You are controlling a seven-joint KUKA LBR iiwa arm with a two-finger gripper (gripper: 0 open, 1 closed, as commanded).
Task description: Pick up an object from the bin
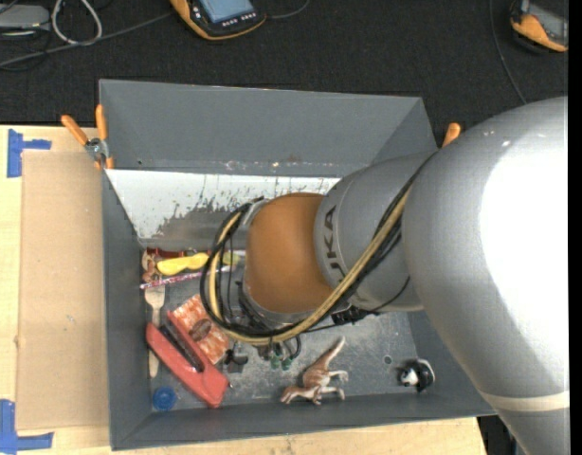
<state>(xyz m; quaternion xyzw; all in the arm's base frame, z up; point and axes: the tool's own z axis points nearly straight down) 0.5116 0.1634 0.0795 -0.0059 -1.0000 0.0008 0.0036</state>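
My gripper (256,347) shows as dark parts under the arm's orange cover, low over the bin's front middle. Just left of it lies an orange patterned packet (198,330), partly under a long red flat tool (189,368) that runs diagonally toward the front. A tan toy dinosaur (315,379) lies on its side on the bin floor just right of and in front of the gripper. Nothing can be seen held.
A yellow banana-shaped thing (182,264) and a pale wooden spoon (156,298) lie along the left wall. A blue cap (163,399) sits in the front left corner. A small black-and-white round thing (415,376) lies at the front right. The arm covers the bin's middle and right.
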